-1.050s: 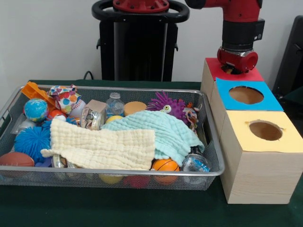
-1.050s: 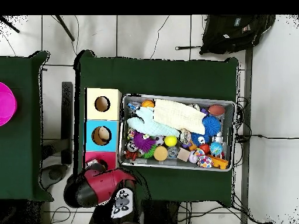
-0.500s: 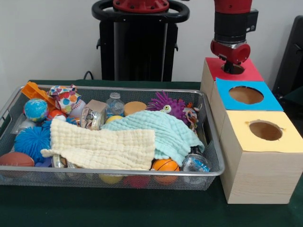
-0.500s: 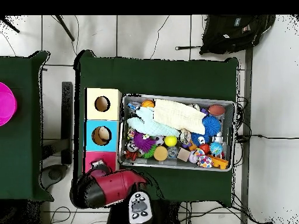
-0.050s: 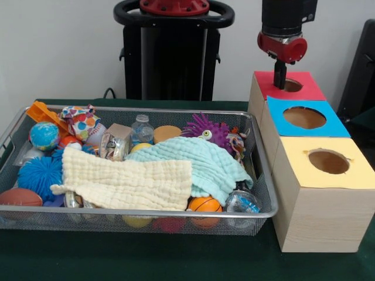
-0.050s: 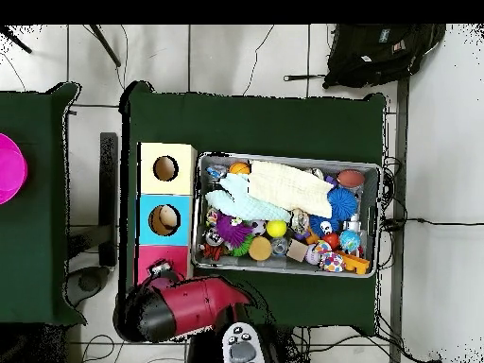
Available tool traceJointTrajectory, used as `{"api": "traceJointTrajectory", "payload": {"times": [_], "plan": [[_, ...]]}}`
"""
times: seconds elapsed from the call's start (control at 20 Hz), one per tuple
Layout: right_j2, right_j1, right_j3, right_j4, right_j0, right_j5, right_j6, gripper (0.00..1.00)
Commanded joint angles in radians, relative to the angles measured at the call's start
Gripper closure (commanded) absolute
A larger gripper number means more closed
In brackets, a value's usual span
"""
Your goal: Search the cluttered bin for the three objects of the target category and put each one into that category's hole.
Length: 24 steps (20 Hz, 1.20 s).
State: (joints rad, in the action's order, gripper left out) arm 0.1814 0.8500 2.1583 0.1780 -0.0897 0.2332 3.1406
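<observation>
A wire mesh bin (image 5: pixel 140 212) holds a heap of toys: a cream cloth (image 5: pixel 126 181) and a mint cloth (image 5: pixel 199 161) lie on top, with a purple spiky toy (image 5: pixel 205 129), a small basketball (image 5: pixel 205 205), a blue spiky ball (image 5: pixel 38 175) and a plastic bottle (image 5: pixel 140 129) around them. To its right stand three wooden boxes with round holes, topped red (image 5: pixel 304 88), blue (image 5: pixel 334 120) and yellow (image 5: pixel 357 170). My gripper (image 5: pixel 280 79) reaches down into the red box's hole, carrying nothing that I can see. From overhead the red arm (image 6: pixel 184 307) hides it.
A small football (image 5: pixel 17 197), a globe ball (image 5: pixel 44 134) and an orange toy (image 5: pixel 44 112) fill the bin's left end. In the overhead view a black backpack (image 6: pixel 378 52) lies on the floor and a pink disc (image 6: pixel 8 168) sits on a second table.
My gripper has lifted partway out of the red box's hole and drifted slightly left in the front view. The bin's contents have not shifted.
</observation>
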Motion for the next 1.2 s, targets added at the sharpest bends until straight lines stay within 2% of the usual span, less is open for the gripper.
{"api": "traceJointTrajectory", "payload": {"times": [0.05, 0.2, 0.5, 0.6, 0.85, 1.2], "plan": [[0.101, 0.046, 0.024, -0.025, -0.024, 0.108, -0.067, 1.0], [0.081, 0.037, 0.004, -0.013, -0.003, 0.109, -0.057, 1.0], [0.088, 0.068, -0.001, -0.016, -0.014, 0.144, -0.075, 1.0], [0.071, 0.068, -0.027, 0.006, -0.012, 0.153, -0.091, 1.0], [0.079, 0.098, -0.055, 0.018, -0.046, 0.196, -0.138, 1.0], [0.095, 0.057, -0.139, 0.061, -0.101, 0.213, -0.194, 1.0]]}}
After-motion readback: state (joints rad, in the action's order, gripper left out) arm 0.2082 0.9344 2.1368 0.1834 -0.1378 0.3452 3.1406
